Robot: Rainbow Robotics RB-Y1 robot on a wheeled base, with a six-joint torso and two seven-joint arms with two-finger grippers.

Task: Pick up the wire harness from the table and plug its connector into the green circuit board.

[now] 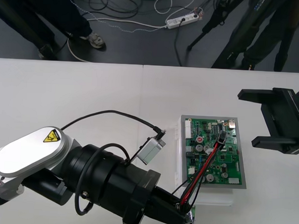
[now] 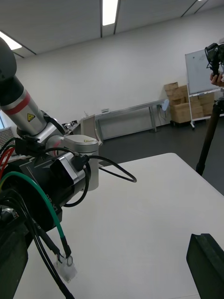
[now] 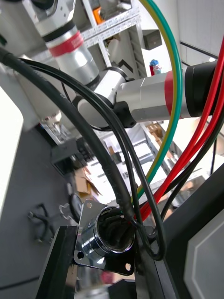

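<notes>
My left gripper sits at the near edge of the table, fingers clamped on the harness socket. Red and black wires run from it across the board to the plug, which hangs above the board; it is not seated. My right gripper hangs right of the board, fingers spread wide.

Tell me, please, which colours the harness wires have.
Red, black and green-yellow; the harness wires show best in the left wrist view.
</notes>
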